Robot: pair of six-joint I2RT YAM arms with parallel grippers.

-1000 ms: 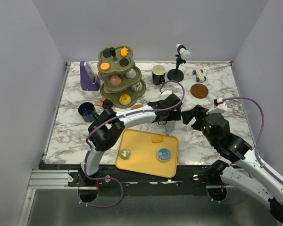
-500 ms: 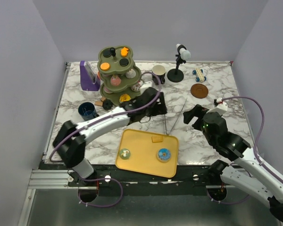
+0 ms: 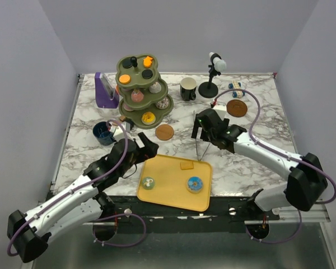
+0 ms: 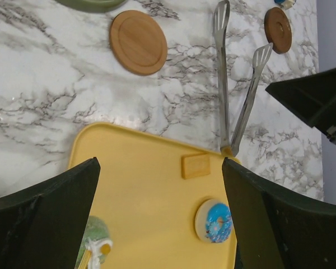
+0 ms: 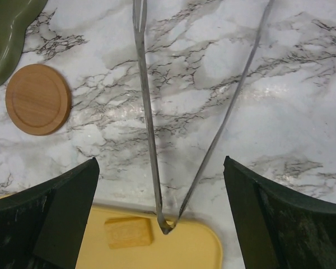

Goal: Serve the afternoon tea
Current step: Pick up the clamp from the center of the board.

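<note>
I am holding the right hand (image 5: 159,162) and left hand (image 4: 161,162) spread wide; the small tan rectangular toy biscuit (image 5: 129,232) is lying at the 12 o'clock edge of the yellow plastic tray (image 5: 196,252), likely light, stiff, slippery, best pinched across its short sides.

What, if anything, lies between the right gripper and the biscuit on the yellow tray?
Only the metal tongs, flat on the table under the right gripper, their hinge at the tray edge beside the biscuit. Nothing upright.
</note>
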